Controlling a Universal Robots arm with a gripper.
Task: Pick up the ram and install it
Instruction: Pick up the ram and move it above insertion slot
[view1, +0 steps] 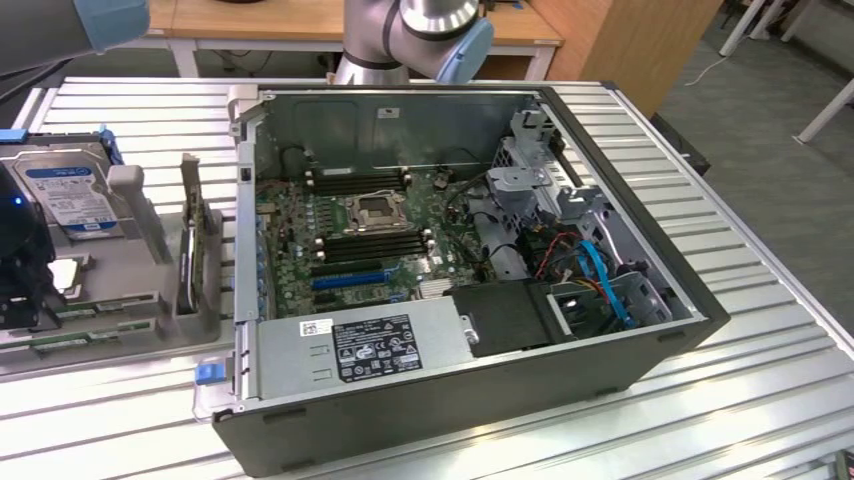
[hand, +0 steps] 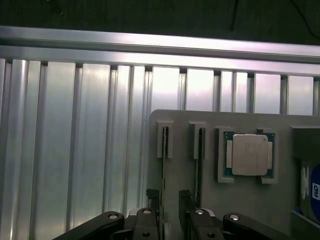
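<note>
Looking through the wrist camera, I see the gripper (hand: 169, 204) hanging above the grey holder tray (hand: 250, 210), with its two dark fingers (hand: 153, 204) standing only a little apart. The ram (hand: 163, 160) stands on its long edge in a narrow slot of this tray. From above it appears as a thin dark line, and its near end runs into the gap between the fingers. I cannot tell whether a finger touches it, but the jaws are not closed on it. A second stick (hand: 200, 160) stands parallel in the next slot, just beside the first one and just outside one finger. Next in the row, the square silver processor (hand: 249, 155) lies in its own pocket. Beyond it I see the edge of the hard drive (hand: 311, 192) with its blue label.

From the exterior view, the tray sits on the slatted aluminium table (view1: 761, 390) at the exterior view's left, close beside the open computer case (view1: 467, 420). The case lies on its side with the motherboard (view1: 354, 225) facing up. Long black memory slots (view1: 374, 245) lie beside the processor socket (view1: 370, 210). The ram is in the tray, apart from the case.
</note>
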